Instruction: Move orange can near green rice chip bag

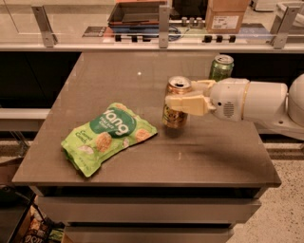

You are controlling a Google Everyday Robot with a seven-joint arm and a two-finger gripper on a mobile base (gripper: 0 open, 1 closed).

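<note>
The orange can (175, 116) stands upright at the middle of the brown table (142, 166), its base at or just above the surface. My gripper (176, 95) comes in from the right and is shut on the can's upper half, one cream finger across its front. The green rice chip bag (107, 136) lies flat to the can's left, its right corner a short gap from the can.
A green can (221, 67) stands at the table's back right, behind my white arm (256, 102). A counter with a rail, a tray (137, 12) and a cardboard box (227, 16) runs behind the table. The table's front edge is near.
</note>
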